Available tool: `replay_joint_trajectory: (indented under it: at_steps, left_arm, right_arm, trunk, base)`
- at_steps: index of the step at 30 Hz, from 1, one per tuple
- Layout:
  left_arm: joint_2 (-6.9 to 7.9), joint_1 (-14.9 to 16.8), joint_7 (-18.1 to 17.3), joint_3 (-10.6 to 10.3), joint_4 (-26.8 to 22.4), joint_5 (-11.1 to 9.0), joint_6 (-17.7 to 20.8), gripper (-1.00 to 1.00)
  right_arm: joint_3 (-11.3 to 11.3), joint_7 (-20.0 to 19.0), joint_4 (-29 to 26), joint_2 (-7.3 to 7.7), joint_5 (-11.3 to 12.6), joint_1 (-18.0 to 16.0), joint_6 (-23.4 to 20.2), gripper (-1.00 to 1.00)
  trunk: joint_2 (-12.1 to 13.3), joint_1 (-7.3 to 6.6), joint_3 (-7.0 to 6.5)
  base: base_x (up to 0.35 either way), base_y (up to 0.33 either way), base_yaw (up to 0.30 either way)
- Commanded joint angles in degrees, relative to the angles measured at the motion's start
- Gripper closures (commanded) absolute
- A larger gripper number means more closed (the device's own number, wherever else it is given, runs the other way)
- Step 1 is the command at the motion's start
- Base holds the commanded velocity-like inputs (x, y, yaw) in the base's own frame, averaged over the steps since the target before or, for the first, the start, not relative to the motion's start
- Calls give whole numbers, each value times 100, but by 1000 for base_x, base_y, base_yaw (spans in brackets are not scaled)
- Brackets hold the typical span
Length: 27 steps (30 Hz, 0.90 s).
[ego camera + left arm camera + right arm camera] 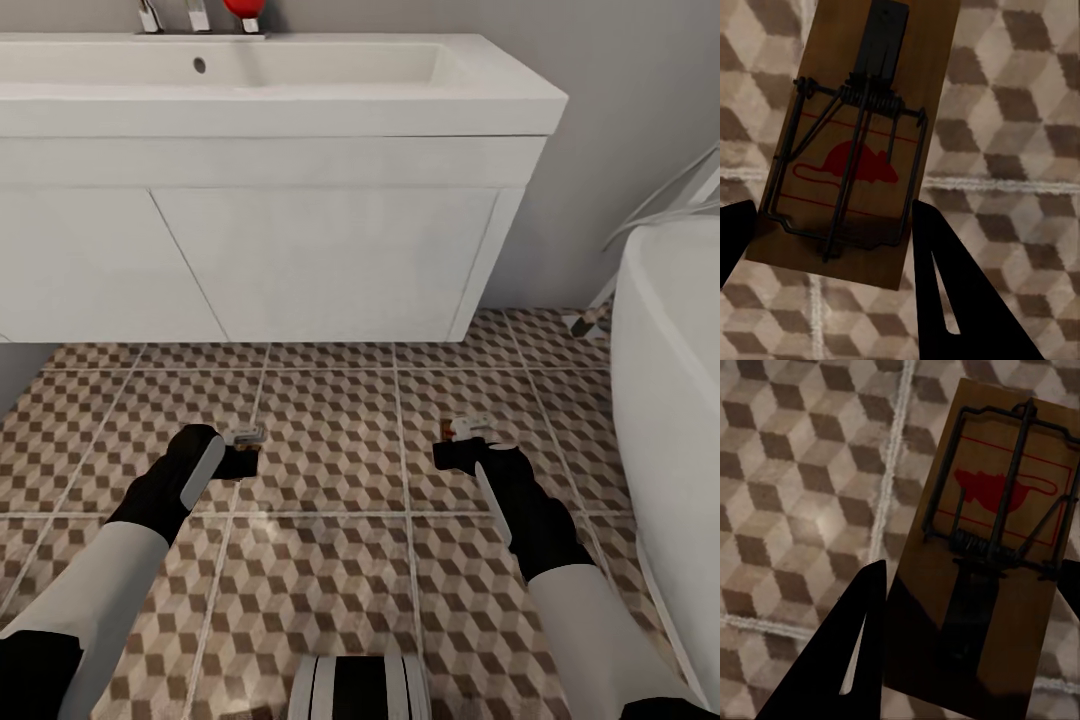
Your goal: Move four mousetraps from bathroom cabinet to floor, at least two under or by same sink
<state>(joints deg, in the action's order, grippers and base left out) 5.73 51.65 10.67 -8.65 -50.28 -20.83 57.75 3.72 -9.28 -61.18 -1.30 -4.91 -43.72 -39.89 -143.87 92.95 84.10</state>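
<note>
Your left hand (243, 452) and right hand (462, 443) hang low over the bathroom floor (330, 450) in the head view, each closed on a mousetrap, left mousetrap (247, 435) and right mousetrap (468, 427), in front of the white bathroom sink (300, 95) on its wall-hung drawer unit (330, 250), with the white bathtub (665, 330) at the right. From the left wrist, you see the left hand's dark fingers (952, 292) pinching the long edges of its trap (862, 142): a flat, stiff wooden board with a coil spring, wire bar and red mouse print. From the right wrist, the fingers (855, 652) grip the other board (986, 555) the same way over matte cube-pattern tiles. These look light and rigid but thin, so hold by the wooden edges, clear of the sprung wire, and set them down flat.
</note>
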Motion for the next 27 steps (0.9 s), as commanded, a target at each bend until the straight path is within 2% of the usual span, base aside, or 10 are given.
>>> replay_joint_trajectory:
  at_steps: [1,23,27]
  left_arm:
    - [7,3,40,-23,-5,-53,16,100]
    - [7,3,40,-23,-8,-53,11,100]
    - [9,3,40,-23,-8,-53,11,100]
  right_arm:
    - [-1,-39,-7,-2,-45,-3,-28,100]
    - [6,-38,-7,-2,-45,1,-28,100]
    - [6,-38,-7,-2,-45,1,-28,100]
  trunk:
    - [-3,1,36]
    - [-33,58,725]
    - [-33,58,761]
  base:
    - [0,0,0]
    - [0,0,0]
    - [0,0,0]
